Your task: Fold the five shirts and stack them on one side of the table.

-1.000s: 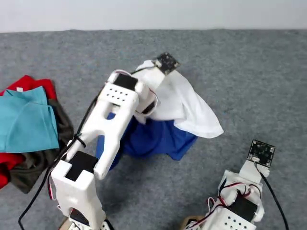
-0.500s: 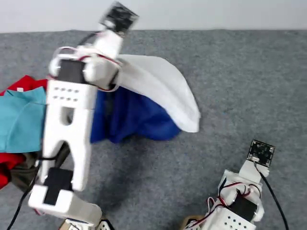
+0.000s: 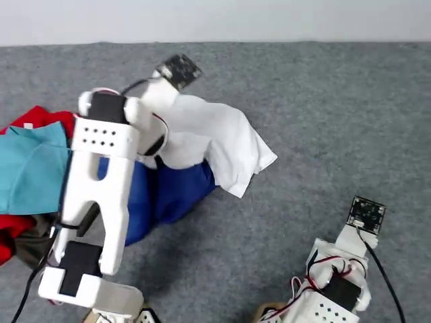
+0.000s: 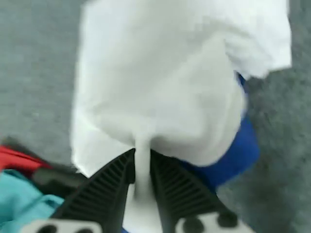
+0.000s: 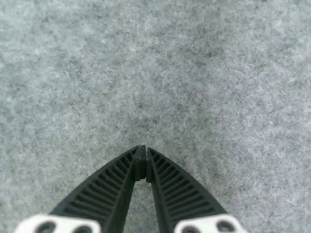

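Grey felt-like covering is seen across the whole tabletop (image 3: 323,121), with a pale wall (image 3: 215,20) along its far edge. At the left gripper (image 4: 142,156), a pinched fold of the white shirt (image 4: 165,87) is clamped between the narrow-set jaws, and the rest of the cloth is draped away from them. Under the white shirt, a blue shirt (image 3: 168,192) is bunched on the tabletop, left of centre; whether it is also caught in the jaws cannot be told. Toward the left edge, a teal shirt (image 3: 30,168) is laid over a red shirt (image 3: 40,118) and a dark shirt (image 3: 34,245). Near the front right corner, the right gripper (image 5: 141,162) is held closed on nothing, its tips pressed together above bare covering.
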`<state>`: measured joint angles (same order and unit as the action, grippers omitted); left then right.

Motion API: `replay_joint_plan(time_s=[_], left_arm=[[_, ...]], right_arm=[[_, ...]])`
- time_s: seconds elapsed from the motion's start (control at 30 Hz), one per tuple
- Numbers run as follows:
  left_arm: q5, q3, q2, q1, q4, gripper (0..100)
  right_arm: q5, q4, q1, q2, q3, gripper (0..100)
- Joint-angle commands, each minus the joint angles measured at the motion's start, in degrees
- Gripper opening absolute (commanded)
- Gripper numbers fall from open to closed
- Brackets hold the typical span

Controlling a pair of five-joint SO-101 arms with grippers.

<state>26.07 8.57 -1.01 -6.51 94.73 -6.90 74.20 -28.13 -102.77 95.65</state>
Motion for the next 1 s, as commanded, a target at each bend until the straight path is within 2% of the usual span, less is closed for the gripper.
replay_joint_plan(time_s=[0.0,0.27,0.47,0.6,0.7,0.8,0.97], left_arm=[[1.8,-2.2,-0.1,-2.4,0.4,2],[3.8,-2.9,-5.3,-6.6,0.4,2],[3.6,-2.9,-6.0,-6.9,-0.1,13],[2.6,-2.9,-6.0,-6.8,-2.5,14],[2.5,-2.9,-5.5,-7.1,-3.8,12],[2.6,-2.9,-5.5,-7.1,-5.3,2],[2.6,-1.8,-4.7,-7.0,-4.3,1]], right_arm=[[0.6,0.3,-0.7,-0.2,0.9,1.0],[0.6,0.3,-0.7,-0.2,0.9,1.0],[0.6,0.3,-0.7,-0.2,0.9,1.0],[0.6,0.3,-0.7,-0.2,0.9,1.0],[0.6,0.3,-0.7,-0.2,0.9,1.0],[0.6,0.3,-0.7,-0.2,0.9,1.0],[0.6,0.3,-0.7,-0.2,0.9,1.0]])
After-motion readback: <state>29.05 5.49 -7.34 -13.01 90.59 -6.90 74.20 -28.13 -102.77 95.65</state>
